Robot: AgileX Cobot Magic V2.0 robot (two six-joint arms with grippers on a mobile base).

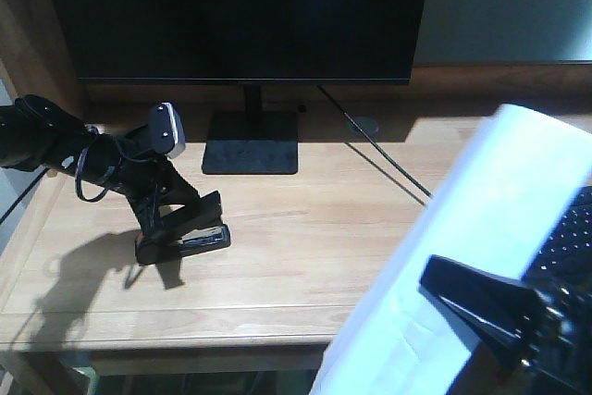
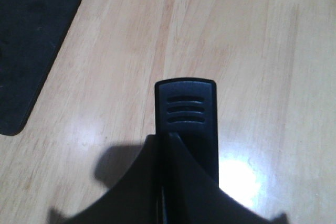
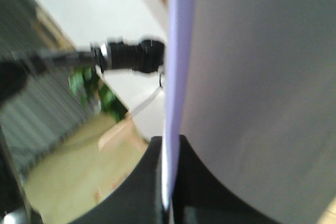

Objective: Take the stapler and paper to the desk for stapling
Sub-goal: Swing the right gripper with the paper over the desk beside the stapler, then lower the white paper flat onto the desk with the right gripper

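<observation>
- Paper point(image 1: 462, 228), a plain white sheet, rose slanting across the right foreground above the desk point(image 1: 305, 219)
- Right gripper point(image 1: 442, 282) was clamped on the sheet's lower part; in the right wrist view its thin edge ran between the black fingers point(image 3: 142, 187)
- Left gripper point(image 1: 166, 224) was clenched around the stapler point(image 1: 196, 233), small and black, with three ribbed grooves on its end
- Stapler sat low over the desk's left part, near the monitor stand point(image 1: 252, 141); whether it touched the wood was unclear

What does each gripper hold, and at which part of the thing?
Left gripper: the stapler, by one end, the ribbed end free. Right gripper: the paper, pinched at its edge.
</observation>
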